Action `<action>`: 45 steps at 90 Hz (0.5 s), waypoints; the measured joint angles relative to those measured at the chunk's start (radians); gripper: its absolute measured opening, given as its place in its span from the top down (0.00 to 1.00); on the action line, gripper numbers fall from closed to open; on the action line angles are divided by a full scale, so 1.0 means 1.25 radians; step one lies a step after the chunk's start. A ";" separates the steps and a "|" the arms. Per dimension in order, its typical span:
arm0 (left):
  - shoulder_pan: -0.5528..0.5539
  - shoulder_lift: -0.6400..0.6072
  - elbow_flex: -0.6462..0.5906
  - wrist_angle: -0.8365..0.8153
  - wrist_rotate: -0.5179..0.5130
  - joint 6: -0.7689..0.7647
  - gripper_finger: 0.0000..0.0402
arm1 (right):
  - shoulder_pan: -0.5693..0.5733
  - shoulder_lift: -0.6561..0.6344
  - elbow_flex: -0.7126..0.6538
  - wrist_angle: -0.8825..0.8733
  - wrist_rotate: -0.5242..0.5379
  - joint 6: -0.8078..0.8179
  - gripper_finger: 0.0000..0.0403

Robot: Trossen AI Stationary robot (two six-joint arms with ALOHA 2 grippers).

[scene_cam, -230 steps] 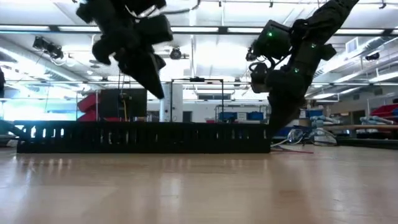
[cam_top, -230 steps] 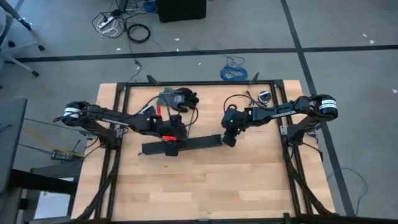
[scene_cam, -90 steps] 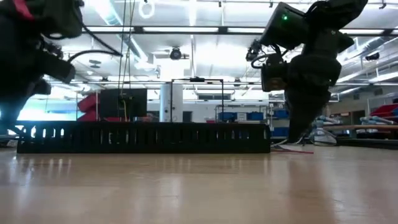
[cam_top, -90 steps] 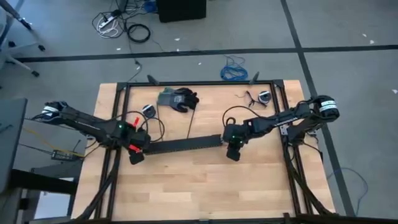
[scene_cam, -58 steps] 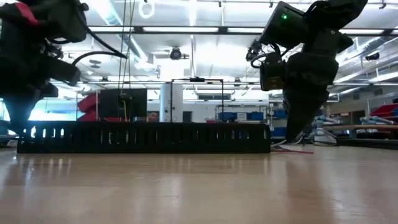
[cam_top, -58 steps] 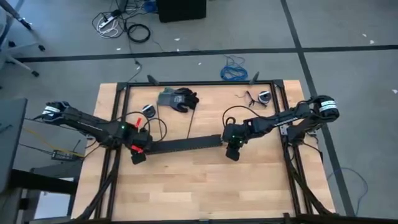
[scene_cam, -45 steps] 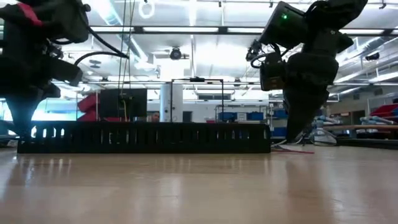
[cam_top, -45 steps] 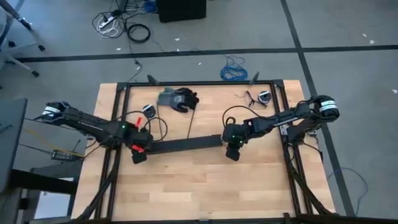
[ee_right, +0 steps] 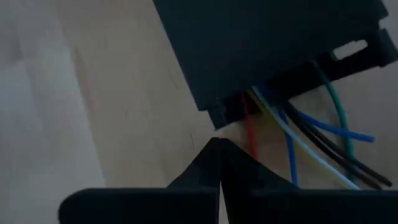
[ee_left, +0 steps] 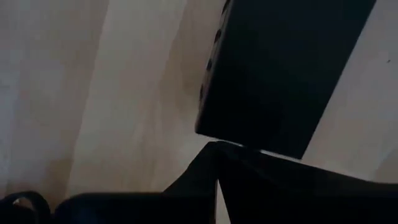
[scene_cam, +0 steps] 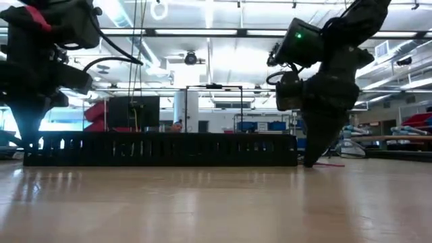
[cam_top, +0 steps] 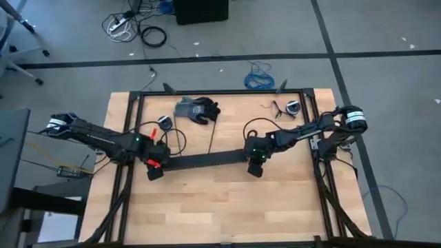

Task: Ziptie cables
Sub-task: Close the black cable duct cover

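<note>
Since a couple of seconds back the left gripper (cam_top: 153, 170) has swung away from the black work glove (cam_top: 198, 109) and is now sitting down at the left end of the long black slotted cable duct (cam_top: 203, 160), which has slid a bit rightward on the wooden table (cam_top: 227, 207). The right gripper (cam_top: 255, 167) is parked at the duct's right end, pretty much where it was half a second ago.

Both pairs of fingers are looking pressed together to a point in the wrist views, left fingers (ee_left: 205, 180) and right fingers (ee_right: 211, 168), with nothing pinched between them. Each tip is sitting just beside its end of the duct, and I can't tell if either is actually touching it.

The thin cables (ee_right: 298, 134) in red, blue, green, black and pale grey are poking out of the duct's right end, fanning onto the table just beside the right gripper.

A blue coiled cable (cam_top: 260, 78) is lying on the floor beyond the table.
</note>
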 joint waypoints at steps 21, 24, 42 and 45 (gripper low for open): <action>0.000 0.000 0.000 0.003 0.000 -0.001 1.00 | -0.015 -0.005 -0.002 0.008 0.015 -0.009 1.00; 0.000 0.000 0.000 0.003 0.000 -0.001 1.00 | -0.017 -0.005 -0.002 0.015 0.019 -0.012 1.00; 0.000 0.000 0.000 0.001 0.001 -0.002 1.00 | -0.031 -0.004 -0.003 0.035 0.052 -0.025 1.00; 0.000 0.000 0.000 0.001 0.002 -0.002 1.00 | -0.032 -0.004 -0.003 0.034 0.053 -0.027 1.00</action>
